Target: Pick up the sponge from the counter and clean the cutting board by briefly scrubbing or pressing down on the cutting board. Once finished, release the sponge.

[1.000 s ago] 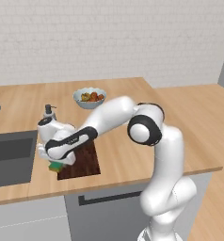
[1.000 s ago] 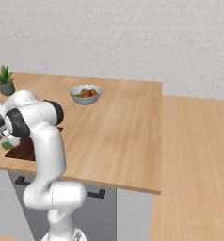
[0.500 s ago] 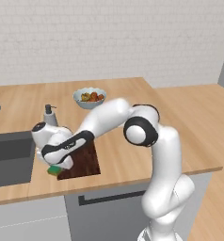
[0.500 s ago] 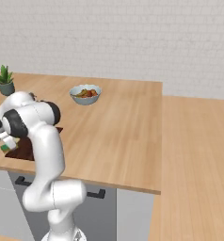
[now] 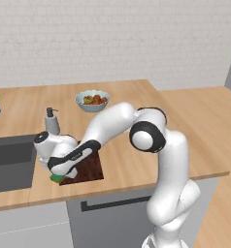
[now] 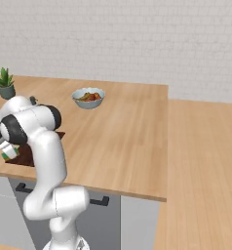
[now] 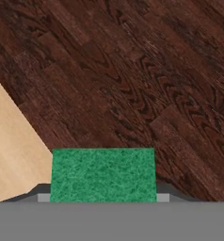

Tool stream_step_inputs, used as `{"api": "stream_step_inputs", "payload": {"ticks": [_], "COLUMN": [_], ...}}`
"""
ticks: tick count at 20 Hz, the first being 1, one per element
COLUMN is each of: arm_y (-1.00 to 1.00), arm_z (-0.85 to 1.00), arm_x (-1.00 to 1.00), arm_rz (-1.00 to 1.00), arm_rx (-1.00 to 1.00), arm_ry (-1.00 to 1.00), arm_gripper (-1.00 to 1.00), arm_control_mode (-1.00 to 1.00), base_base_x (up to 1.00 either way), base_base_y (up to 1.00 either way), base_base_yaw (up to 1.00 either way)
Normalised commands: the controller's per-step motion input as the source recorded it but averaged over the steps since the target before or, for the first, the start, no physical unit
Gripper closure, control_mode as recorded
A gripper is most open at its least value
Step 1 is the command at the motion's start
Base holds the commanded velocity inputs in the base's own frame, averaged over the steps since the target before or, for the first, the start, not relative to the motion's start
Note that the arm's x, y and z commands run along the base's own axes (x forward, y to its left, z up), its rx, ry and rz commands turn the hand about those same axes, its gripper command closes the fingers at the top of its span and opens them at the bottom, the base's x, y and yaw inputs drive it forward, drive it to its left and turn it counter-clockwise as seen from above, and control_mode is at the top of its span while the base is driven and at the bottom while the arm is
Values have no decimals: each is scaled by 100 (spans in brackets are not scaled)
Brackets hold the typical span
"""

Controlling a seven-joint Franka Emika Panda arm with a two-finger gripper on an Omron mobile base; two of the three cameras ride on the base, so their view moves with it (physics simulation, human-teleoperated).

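Dark grainy cutting board under green sponge

The white arm bends down at the left edge of the counter, its hand low over the near-left corner. The sponge shows green and pale beneath the hand, at the near end of the dark cutting board. A bowl of food sits farther back, and a potted plant stands at far left.
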Motion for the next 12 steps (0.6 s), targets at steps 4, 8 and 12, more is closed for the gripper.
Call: {"api": "stream_step_inputs", "payload": {"ticks": [4, 8, 12], "arm_y": [-15, -22, -22], "arm_z": [0, 0, -7], "arm_x": [3, 9, 20], "arm_rz": [-5, -6, -7], "arm_rx": [0, 0, -3], "arm_ry": [-3, 0, 0], "arm_gripper": [100, 100, 100], "arm_control_mode": [-100, -100, -100], "base_base_x": [0, 0, 0], "base_base_y": [0, 0, 0], "base_base_yaw": [0, 0, 0]}}
